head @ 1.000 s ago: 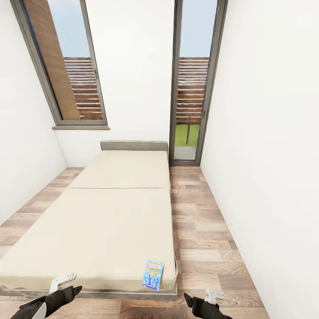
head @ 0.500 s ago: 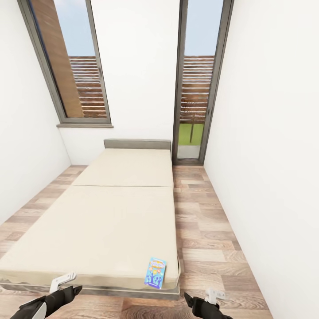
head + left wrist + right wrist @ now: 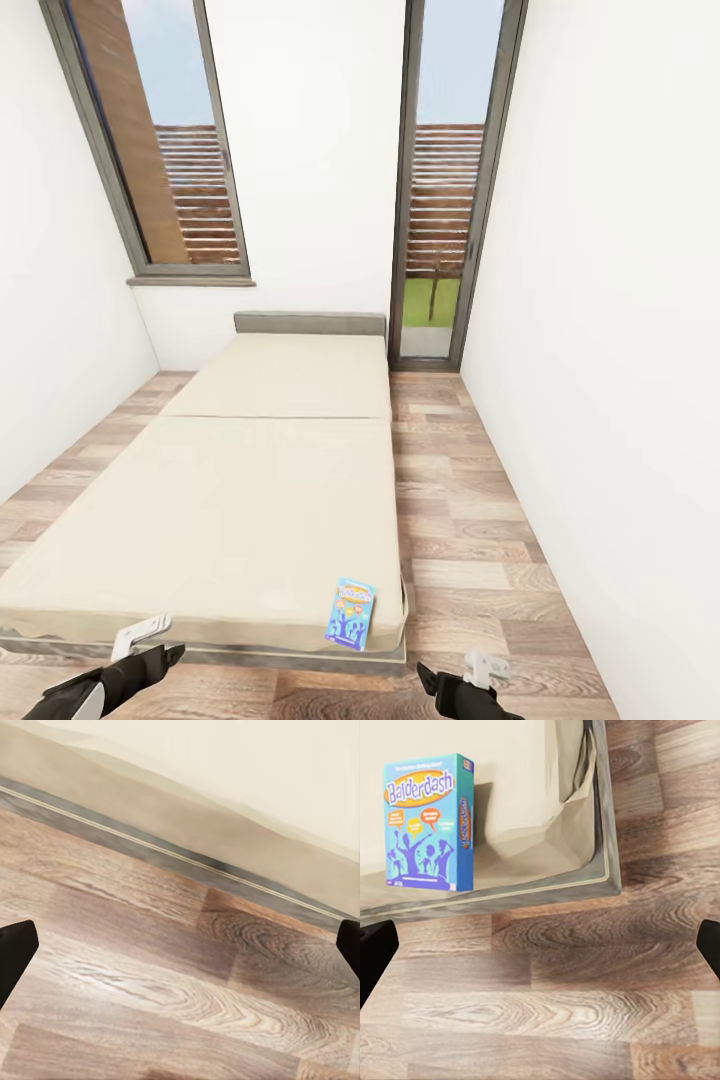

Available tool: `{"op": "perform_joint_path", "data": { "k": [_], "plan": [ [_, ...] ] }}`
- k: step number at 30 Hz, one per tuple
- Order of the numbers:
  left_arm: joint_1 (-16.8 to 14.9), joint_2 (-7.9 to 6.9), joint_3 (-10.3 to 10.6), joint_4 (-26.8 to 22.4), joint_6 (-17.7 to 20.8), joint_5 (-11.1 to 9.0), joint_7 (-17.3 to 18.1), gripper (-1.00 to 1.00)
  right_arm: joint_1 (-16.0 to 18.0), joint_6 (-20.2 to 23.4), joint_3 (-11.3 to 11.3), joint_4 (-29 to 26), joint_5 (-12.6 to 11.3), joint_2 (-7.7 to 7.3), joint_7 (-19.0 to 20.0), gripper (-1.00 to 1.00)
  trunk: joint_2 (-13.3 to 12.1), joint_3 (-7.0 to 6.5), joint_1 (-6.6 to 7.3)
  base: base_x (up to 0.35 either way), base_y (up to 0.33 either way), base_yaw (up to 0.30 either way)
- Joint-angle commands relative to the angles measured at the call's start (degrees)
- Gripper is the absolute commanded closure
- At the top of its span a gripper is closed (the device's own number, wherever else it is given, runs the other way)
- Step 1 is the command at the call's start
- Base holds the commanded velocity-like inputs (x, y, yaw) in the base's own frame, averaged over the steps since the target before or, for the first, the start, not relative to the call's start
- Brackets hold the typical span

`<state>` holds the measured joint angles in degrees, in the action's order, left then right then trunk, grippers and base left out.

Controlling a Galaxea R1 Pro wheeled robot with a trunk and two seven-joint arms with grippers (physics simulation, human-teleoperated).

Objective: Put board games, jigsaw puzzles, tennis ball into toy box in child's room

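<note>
- At the foot of the bed [image 3: 230, 500], the robot faces along the mattress, both arms low at the near edge of the head view.
- Left claw [image 3: 150, 645]: its dark tips sit at opposite edges of the left wrist view, spread wide with bare floor between them. It holds nothing.
- Right claw [image 3: 455, 675]: same posture in the right wrist view, tips far apart and empty, hanging over the floor [image 3: 470, 540] just short of the bed frame.
- Blue board game [image 3: 351, 614]: lies flat on the near right corner of the mattress, close to the edge. The right wrist view shows it as a teal box [image 3: 429, 821] with an orange banner and blue figures.
- Judgement: the box lies on the right arm's side, so that arm is the likelier one to take it; the spread tips suit a thin flat box gripped by its edges.
- Judgement: the mattress looks soft, so pressing down may sink the box; sliding it towards the edge could help.
- Task status, judged: this game is not yet lifted.
- Room: white walls, pale wood-plank floor, a tall window [image 3: 165, 140] left of the bed head, and a narrow glazed door [image 3: 445, 190] to its right showing slatted fencing and grass.
- Bed: plain cream mattress in two sections, low grey headboard [image 3: 309, 323].
</note>
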<state>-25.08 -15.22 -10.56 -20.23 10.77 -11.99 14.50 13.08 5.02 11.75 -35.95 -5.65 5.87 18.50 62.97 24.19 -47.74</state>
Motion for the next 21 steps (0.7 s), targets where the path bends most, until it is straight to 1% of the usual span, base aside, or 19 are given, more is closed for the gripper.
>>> {"op": "perform_joint_path", "data": {
  "k": [1, 8, 11, 13, 14, 16, 17, 20, 21],
  "plan": [
    [-0.03, 0.02, -0.34, -0.08, 0.58, -0.49, 0.27, -1.00, 0.02, 0.53, 0.36, -0.09, -0.59, 0.06, 0.45, -1.00, 0.46, 0.25, -0.23, 0.000, 0.000, 0.000],
    [-0.02, 0.07, -0.28, -0.08, 0.57, -0.49, 0.27, -1.00, 0.03, 0.62, 0.42, -0.19, -0.58, -0.09, 0.89, -1.00, 3.26, 1.51, -1.77, 0.000, 0.000, 0.000],
    [-0.02, 0.09, -0.27, -0.08, 0.57, -0.49, 0.27, -1.00, 0.02, 0.66, 0.41, -0.59, -1.04, -0.25, 1.68, -1.00, 4.47, 2.04, -2.42, 0.000, 0.000, 0.000],
    [-0.04, 0.09, -0.26, -0.08, 0.60, -0.49, 0.27, -1.00, 0.04, 0.79, 0.38, -1.11, -1.89, -0.38, 3.26, -1.00, 5.27, 2.40, -2.86, 0.000, 0.000, 0.000],
    [-0.03, 0.10, -0.26, -0.08, 0.62, -0.49, 0.29, -1.00, 0.06, 0.98, 0.36, -1.62, -2.80, -0.47, 4.98, -1.00, 5.67, 2.58, -3.08, 0.000, 0.000, 0.000],
    [-0.01, 0.10, -0.26, -0.08, 0.63, -0.49, 0.30, -1.00, 0.07, 1.31, 0.34, -2.31, -4.05, -0.57, 7.13, -1.00, 6.47, 2.94, -3.52, 0.000, 0.000, 0.000],
    [-0.03, 0.10, -0.26, -0.08, 0.66, -0.49, 0.32, -1.00, 0.08, 1.97, 0.32, -3.29, -5.59, -0.66, 9.52, -1.00, 6.87, 3.12, -3.74, 0.000, 0.000, 0.000],
    [-0.03, 0.10, -0.26, -0.08, 0.70, -0.45, 0.34, -1.00, 0.09, 4.08, 0.31, -5.19, -8.32, -0.91, 12.97, -1.00, 8.08, 3.66, -4.40, 0.000, 0.000, 0.000],
    [-0.02, 0.13, -0.25, -0.08, 0.72, -0.43, 0.35, -1.00, 0.10, 6.17, 0.30, -6.50, -10.19, -1.28, 14.84, -1.00, 8.48, 3.84, -4.62, 0.000, 0.000, 0.000]
  ]
}}
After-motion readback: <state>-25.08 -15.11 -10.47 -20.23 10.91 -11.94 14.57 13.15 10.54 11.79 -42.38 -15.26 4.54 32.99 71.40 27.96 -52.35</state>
